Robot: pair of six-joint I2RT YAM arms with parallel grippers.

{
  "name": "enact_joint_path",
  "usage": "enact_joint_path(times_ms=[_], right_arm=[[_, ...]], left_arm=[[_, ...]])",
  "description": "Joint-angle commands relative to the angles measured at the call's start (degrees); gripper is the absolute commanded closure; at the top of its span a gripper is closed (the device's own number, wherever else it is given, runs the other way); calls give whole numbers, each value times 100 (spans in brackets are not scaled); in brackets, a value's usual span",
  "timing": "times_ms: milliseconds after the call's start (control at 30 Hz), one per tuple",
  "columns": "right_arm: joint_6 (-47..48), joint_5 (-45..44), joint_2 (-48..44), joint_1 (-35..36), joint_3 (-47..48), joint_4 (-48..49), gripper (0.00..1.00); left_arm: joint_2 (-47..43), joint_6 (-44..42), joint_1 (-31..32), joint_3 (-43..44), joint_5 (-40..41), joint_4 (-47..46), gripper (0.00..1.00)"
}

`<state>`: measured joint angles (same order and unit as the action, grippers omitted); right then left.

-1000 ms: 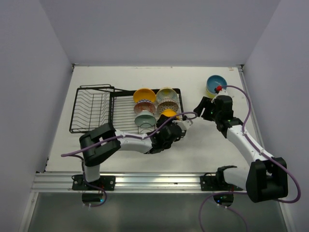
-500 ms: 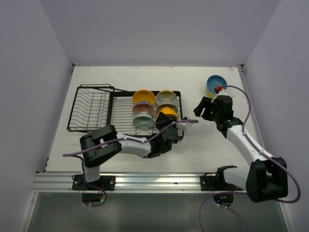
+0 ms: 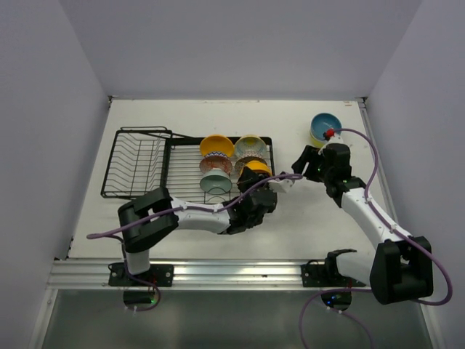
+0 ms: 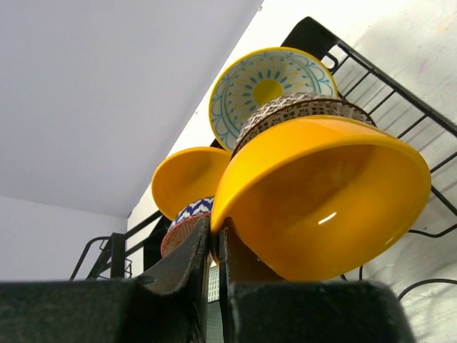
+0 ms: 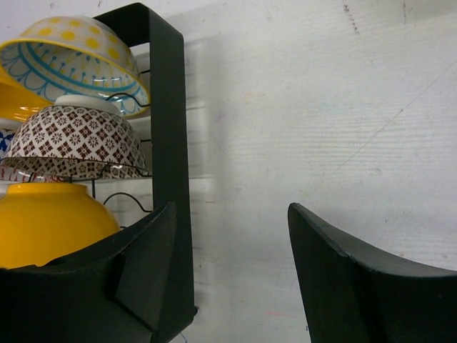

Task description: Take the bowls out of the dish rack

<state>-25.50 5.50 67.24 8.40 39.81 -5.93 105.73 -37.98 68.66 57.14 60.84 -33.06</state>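
The black wire dish rack [image 3: 138, 163] lies at the left-middle of the table. Its grid tray holds an orange-yellow bowl [image 3: 217, 145], a light blue patterned bowl [image 3: 251, 142], a red-brown patterned bowl [image 3: 252, 158], a blue-and-red patterned bowl [image 3: 216, 164] and a pale teal bowl [image 3: 216, 182]. My left gripper [image 3: 251, 179] is shut on the rim of a second orange-yellow bowl [image 4: 321, 200] at the tray's near right corner, tilted on its side. My right gripper [image 3: 299, 161] is open and empty, just right of the rack's end bar [image 5: 168, 107].
A blue bowl [image 3: 326, 123] is stacked on a yellow-green one near the table's far right edge, beside the right wrist. The rack's slotted plate holder [image 3: 134, 156] is on the left. White walls enclose the table on three sides.
My left gripper has shifted slightly right and up with the orange-yellow bowl in it. The rack's left end shifted a little. The right arm has hardly moved.
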Motion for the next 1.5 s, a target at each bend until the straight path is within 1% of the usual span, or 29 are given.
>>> enact_joint_path(times_ms=[0, 33, 67, 133, 167, 233, 300, 333, 367, 400, 433, 467, 500, 533, 567, 600, 633, 667, 733, 800, 933, 1000, 1067, 1100, 1200, 1300, 1467], right_arm=[[1, -40, -18, -41, -35, 198, 32], [-8, -49, -18, -41, -35, 189, 32], [1, -49, -18, -41, -35, 180, 32], [10, -40, -10, -41, -26, 172, 32], [18, -49, -1, -32, -26, 154, 32], [27, -49, -18, -32, -17, 145, 32], [62, -31, -27, -41, -9, 101, 32], [97, -22, -71, -41, 26, 66, 32], [184, -31, -106, -41, 70, -99, 33], [238, -83, -193, -41, 114, -188, 33], [290, -119, -281, -41, 132, -241, 33], [369, -154, -543, -41, 132, -285, 33], [387, -250, -676, -41, 115, -294, 33], [405, -277, -808, -32, 27, -277, 33], [396, -286, -1070, -41, -26, -172, 33], [388, -277, -1177, -41, -87, -76, 33], [379, -103, -1274, -41, -183, -31, 33], [344, 55, -1432, -41, -237, 83, 35], [326, 441, -1582, -32, -299, 101, 36], [326, 575, -1836, -14, -281, 40, 36], [300, 1093, -2109, 144, -141, -13, 37], [291, 1392, -2110, 362, -44, -48, 37], [308, 1341, -2110, 582, 0, -101, 38], [326, 1279, -2110, 827, 0, -110, 38], [344, 1059, -2136, 1066, 53, -189, 38], [370, 1111, -2207, 1102, 105, -215, 40], [317, 1217, -2224, 1155, 123, -215, 40]], left_arm=[[-527, 843, 42, 691, -159, 893, 100], [-588, 1166, 33, 788, -282, 1141, 100], [-676, 1318, 33, 911, -344, 1631, 100], [-764, 1729, 33, 1227, -528, 2090, 100], [-826, 1863, 33, 1325, -581, 2545, 100], [-905, 2196, 33, 1579, -853, 3005, 100], [-966, 2460, 42, 1729, -994, 3662, 100], [-1019, 2723, 33, 1799, -1047, 3858, 100], [-1054, 2865, 33, 1931, -1056, 4216, 100], [-1081, 3031, 24, 2019, -1144, 4429, 100], [-1090, 3390, 7, 2098, -1205, 4657, 100], [-1116, 3611, -63, 2221, -1293, 5173, 100], [-1108, 3787, -142, 2448, -1624, 5439, 100], [-1125, 4372, -352, 2581, -1819, 5694, 100], [-1177, 4586, -467, 2661, -2021, 6062, 100], [-1239, 4763, -616, 2740, -2598, 6153, 100], [-1387, 5069, -913, 2749, -2899, 6223, 100], [-1458, 5194, -1055, 2749, -3389, 6285, 100], [-1590, 5492, -1398, 2819, -3762, 6347, 100], [-1573, 5590, -1513, 2951, -3982, 6522, 100], [-1214, 5643, -1575, 3521, -4141, 6996, 100], [-1169, 5696, -1584, 3523, -4098, 7068, 100], [-1160, 5757, -1619, 3470, -4255, 7015, 100], [-1186, 5775, -1619, 3444, -4369, 6980, 100], [-1231, 5872, -1628, 3391, -4475, 6945, 100], [-1239, 5933, -1619, 3382, -4423, 6962, 100], [-1248, 6030, -1628, 3329, -4379, 6918, 100]])
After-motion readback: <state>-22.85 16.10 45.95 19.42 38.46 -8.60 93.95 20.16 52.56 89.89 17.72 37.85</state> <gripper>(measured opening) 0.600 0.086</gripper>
